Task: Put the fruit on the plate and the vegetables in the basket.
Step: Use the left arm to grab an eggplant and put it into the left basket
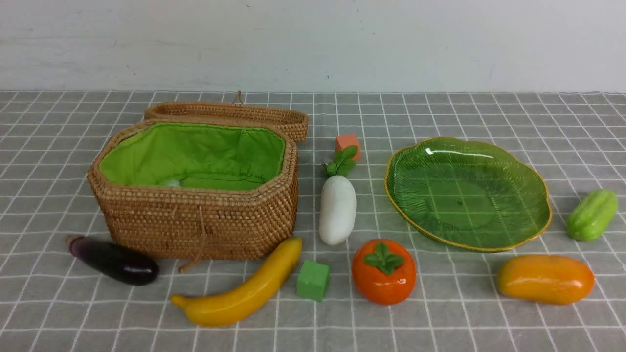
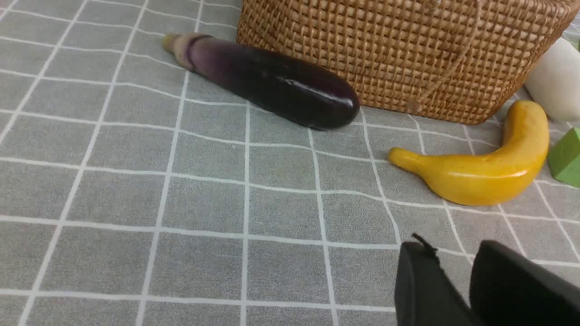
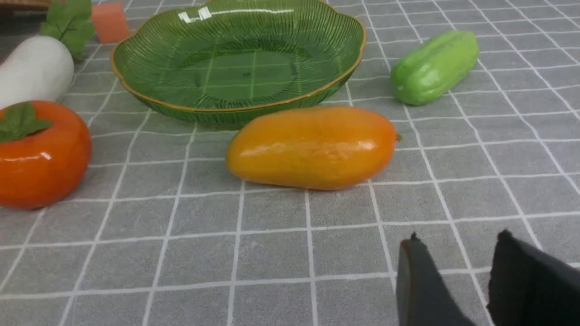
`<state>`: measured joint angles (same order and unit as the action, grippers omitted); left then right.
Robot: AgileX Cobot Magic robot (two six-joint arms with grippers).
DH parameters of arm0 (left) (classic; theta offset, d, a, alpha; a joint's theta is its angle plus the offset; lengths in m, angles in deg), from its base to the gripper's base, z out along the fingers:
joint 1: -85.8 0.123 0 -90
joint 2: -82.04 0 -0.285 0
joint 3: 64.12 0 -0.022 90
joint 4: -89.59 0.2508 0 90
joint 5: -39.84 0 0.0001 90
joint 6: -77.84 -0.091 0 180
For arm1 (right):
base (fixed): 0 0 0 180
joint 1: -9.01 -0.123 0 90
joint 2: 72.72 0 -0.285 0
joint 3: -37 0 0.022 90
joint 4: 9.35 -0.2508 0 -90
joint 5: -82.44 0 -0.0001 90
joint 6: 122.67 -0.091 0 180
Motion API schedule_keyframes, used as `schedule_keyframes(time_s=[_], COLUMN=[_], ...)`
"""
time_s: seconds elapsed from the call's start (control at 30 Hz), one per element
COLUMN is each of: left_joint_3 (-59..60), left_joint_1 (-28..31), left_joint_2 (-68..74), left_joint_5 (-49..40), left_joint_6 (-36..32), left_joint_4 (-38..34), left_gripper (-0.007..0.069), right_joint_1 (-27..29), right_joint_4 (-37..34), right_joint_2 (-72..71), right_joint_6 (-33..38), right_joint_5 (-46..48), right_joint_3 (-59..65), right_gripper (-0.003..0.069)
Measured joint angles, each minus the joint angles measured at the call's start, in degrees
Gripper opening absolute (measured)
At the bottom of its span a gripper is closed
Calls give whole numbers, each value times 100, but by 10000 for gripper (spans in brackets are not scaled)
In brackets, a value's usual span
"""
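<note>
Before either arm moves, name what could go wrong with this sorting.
The banana lies close against the basket with the green cube beside it; a grasp there may nudge the cube or snag the wicker.
The gourd sits on the plate's far side from the basket, so the carry is long and a glossy toy could slip.
The mango lies near the plate rim; a descent there may clip the glass.
</note>
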<state>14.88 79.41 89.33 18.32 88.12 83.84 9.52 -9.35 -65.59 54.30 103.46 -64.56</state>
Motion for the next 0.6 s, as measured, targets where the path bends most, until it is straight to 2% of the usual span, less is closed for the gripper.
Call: schedule_keyframes(time_s=[0.6], left_joint_3=[0], left_joint_1=[0], left_joint_2=[0], left_joint_5=[111], left_joint_6=[4], left_joint_4=[27], left_gripper=[186], right_joint_1=[0], right_joint_4=[0], right_joint_2=[0], right_joint_6=[0], right_joint_5=[0], right_joint_3=[0], right_gripper=[241])
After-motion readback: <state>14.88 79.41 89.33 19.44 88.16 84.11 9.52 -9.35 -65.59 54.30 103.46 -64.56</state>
